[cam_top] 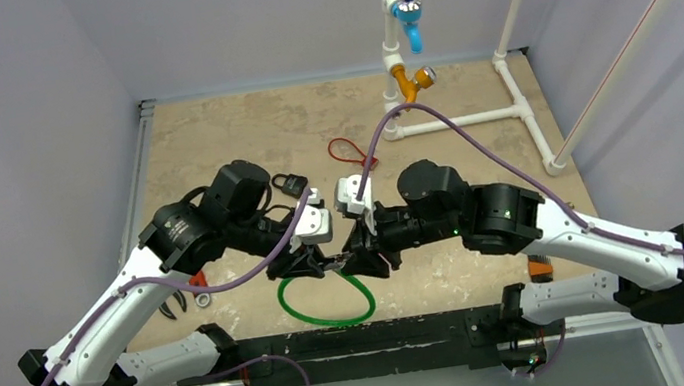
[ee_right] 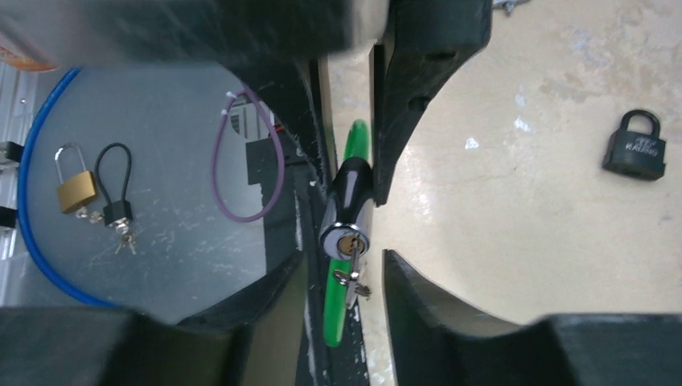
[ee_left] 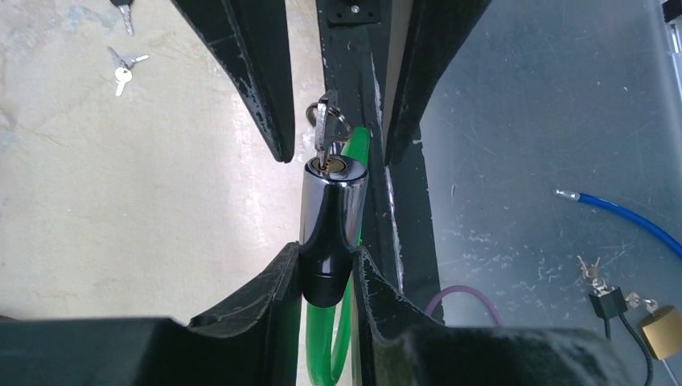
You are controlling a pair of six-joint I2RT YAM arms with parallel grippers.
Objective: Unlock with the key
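Note:
The green cable loop (cam_top: 326,301) hangs above the table's near edge. Its chrome and black lock cylinder (ee_left: 332,217) is clamped at its black end between the fingers of my left gripper (ee_left: 326,265), which is shut on it. The small silver key (ee_left: 323,133) sticks in the keyhole on the chrome face, with a ring on its head. In the right wrist view the key (ee_right: 352,273) hangs from the cylinder (ee_right: 347,213) between the fingers of my right gripper (ee_right: 344,277). That gripper is open, one finger on each side, touching nothing. Both grippers (cam_top: 312,261) (cam_top: 357,256) meet above the loop.
A black padlock (cam_top: 288,182) and a red loop (cam_top: 344,149) lie behind the arms. A white pipe frame with valves (cam_top: 405,23) stands at the back right. Pliers (cam_top: 177,302) lie at left. Spare keys (ee_left: 122,72), a brass padlock (ee_right: 76,189) and a blue cable (ee_right: 32,201) lie nearby.

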